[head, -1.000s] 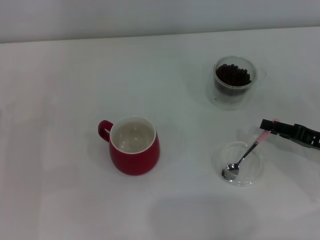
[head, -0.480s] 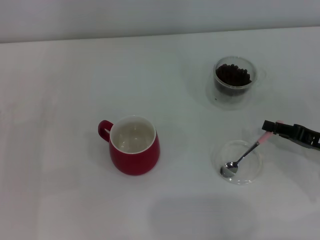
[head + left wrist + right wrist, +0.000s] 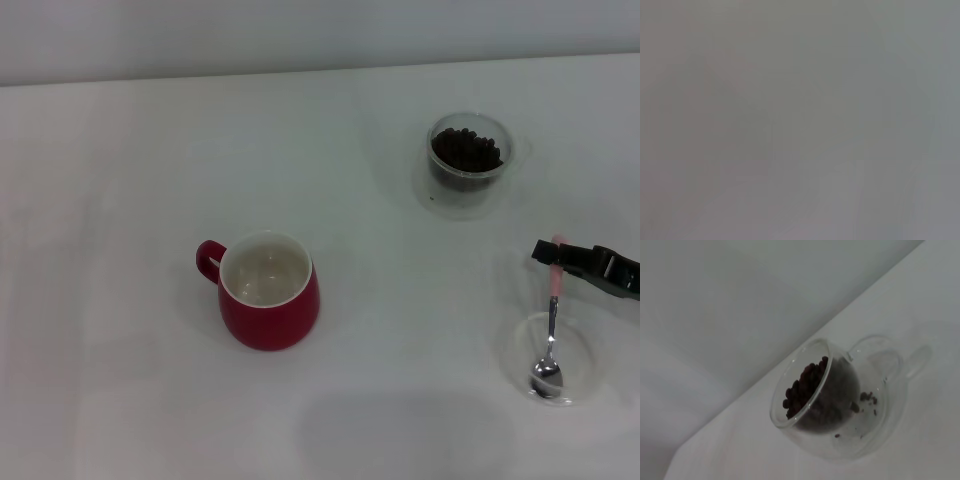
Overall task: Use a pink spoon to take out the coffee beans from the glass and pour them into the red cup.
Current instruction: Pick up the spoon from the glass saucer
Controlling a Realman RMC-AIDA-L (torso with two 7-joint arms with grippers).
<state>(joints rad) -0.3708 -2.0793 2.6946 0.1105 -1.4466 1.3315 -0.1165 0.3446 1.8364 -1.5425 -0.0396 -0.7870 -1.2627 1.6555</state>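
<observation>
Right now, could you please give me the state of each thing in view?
pink spoon: held by its handle, bowl down in the shallow dish.
right claw: shut on the spoon handle.
glass: upright, holding coffee beans.
red cup: upright, empty.

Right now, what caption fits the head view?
Right pincer holds pink spoon over clear dish; red cup empty, glass full of coffee beans.

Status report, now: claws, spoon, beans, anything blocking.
Right claw shut on pink spoon handle, bowl resting in clear dish. Left claw not in view. Coffee beans nearly all in glass; red cup empty. Nothing between glass and cup.
</observation>
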